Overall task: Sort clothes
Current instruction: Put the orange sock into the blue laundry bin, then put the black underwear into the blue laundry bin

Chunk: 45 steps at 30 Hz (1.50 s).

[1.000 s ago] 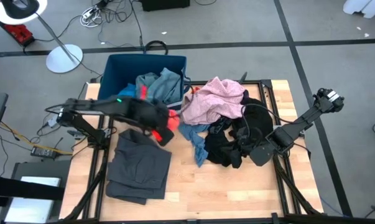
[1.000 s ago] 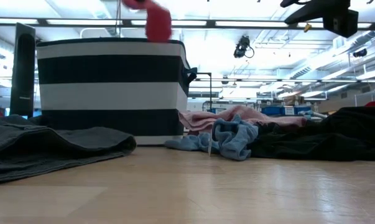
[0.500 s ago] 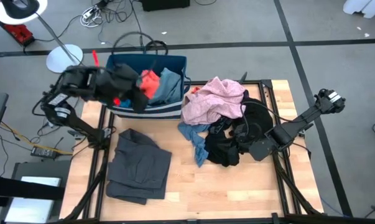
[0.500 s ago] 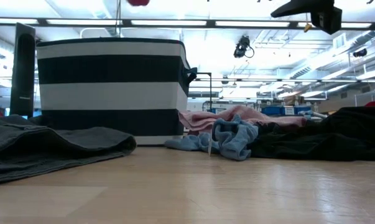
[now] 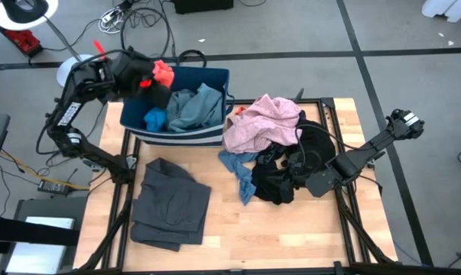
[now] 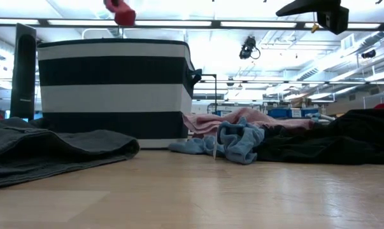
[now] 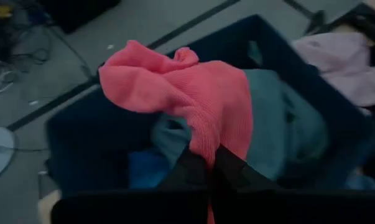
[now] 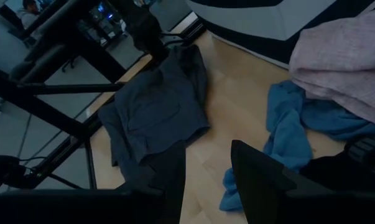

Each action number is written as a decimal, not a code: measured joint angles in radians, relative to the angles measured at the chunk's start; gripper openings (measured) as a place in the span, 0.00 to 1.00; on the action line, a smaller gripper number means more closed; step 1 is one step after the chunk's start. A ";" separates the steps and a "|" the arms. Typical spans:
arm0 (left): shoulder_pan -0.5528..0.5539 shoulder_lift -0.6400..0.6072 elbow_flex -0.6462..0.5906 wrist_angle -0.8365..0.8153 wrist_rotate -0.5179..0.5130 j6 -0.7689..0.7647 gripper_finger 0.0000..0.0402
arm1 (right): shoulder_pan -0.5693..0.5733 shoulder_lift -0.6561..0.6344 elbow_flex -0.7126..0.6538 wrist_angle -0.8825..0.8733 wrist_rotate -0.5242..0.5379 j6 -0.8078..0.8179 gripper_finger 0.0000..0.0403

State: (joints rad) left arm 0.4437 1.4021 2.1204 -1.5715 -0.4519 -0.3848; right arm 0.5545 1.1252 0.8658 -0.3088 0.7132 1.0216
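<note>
My left gripper (image 5: 148, 81) is shut on a red-orange garment (image 7: 181, 87) above the far left corner of the dark blue bin (image 5: 215, 76). In the low view the garment (image 6: 120, 11) shows above the striped bin (image 6: 115, 89). Grey-blue (image 5: 196, 107) and bright blue (image 5: 154, 119) clothes lie inside the bin. A pink garment (image 5: 264, 122), a black pile (image 5: 287, 172) and a light blue cloth (image 5: 241, 174) lie heaped on the table. A dark grey garment (image 5: 169, 202) lies flat at the near left. My right gripper (image 8: 209, 163) hovers open by the black pile. My left gripper pinches a bunched part of the red-orange garment (image 7: 213, 142) between its two fingers, slanting down from the left. One layer or several, I cannot tell. The garment is lifted clear and spreads out slack ahead of the fingertips, above the bin's opening.
A lamp's round white base (image 5: 79, 71) and cables (image 5: 131, 19) lie on the floor beyond the bin. Bare wood (image 5: 284, 229) lies along the table's near edge. Black frame bars (image 5: 352, 221) run beside the table's right side.
My left gripper, still shut on the red-orange garment, has risen from in front of the bin and swung toward the table's far left, across the bin to its far left corner. The garment went with it, lifted clear. My right arm has kept still.
</note>
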 joint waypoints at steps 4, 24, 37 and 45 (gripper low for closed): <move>0.099 -0.007 -0.030 0.000 0.008 0.058 0.00 | 0.000 0.000 0.000 0.000 0.000 -0.003 0.32; 0.385 -0.133 -0.658 0.207 0.320 0.132 0.07 | -0.016 0.000 0.000 0.001 -0.001 -0.004 0.32; 0.396 -0.132 -0.691 0.213 0.326 0.091 0.38 | -0.028 0.000 0.000 0.000 -0.002 -0.011 0.32; 0.260 -0.194 -0.627 0.411 0.468 0.116 0.40 | -0.068 0.000 0.019 0.002 -0.058 -0.092 0.32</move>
State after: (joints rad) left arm 0.7040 1.2080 1.4938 -1.1607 0.0158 -0.2693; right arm 0.4863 1.1251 0.8846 -0.3064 0.6555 0.9293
